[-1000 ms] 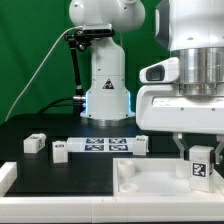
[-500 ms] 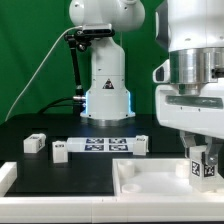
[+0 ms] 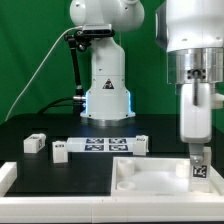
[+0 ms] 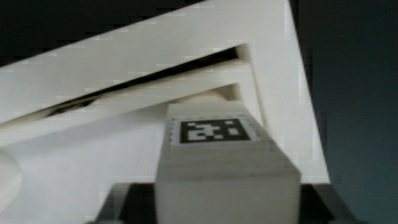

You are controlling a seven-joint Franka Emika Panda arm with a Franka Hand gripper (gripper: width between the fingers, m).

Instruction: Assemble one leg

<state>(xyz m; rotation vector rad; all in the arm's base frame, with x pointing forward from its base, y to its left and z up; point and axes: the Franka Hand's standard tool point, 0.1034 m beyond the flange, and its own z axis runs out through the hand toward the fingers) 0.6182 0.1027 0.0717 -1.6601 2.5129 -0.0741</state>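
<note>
My gripper (image 3: 199, 160) is shut on a leg (image 3: 199, 170), a small white block with a square marker tag. It holds the leg upright over the near right corner of the large white square panel (image 3: 150, 180). In the wrist view the leg (image 4: 217, 150) runs out from between my fingers (image 4: 132, 205) with its tag facing the camera. Its far end is at the panel's corner (image 4: 160, 90). I cannot tell whether the leg touches the panel. Two other legs (image 3: 34, 144) (image 3: 60, 151) lie on the black table at the exterior view's left.
The marker board (image 3: 105, 145) lies on the table behind the panel, with a small white block (image 3: 142, 143) at its right end. The arm's white base (image 3: 106, 80) stands at the back. A white rim (image 3: 5, 176) runs along the table's front left.
My wrist has turned, so its body now looks narrower in the exterior view. The leg is still over the panel's near right corner.
</note>
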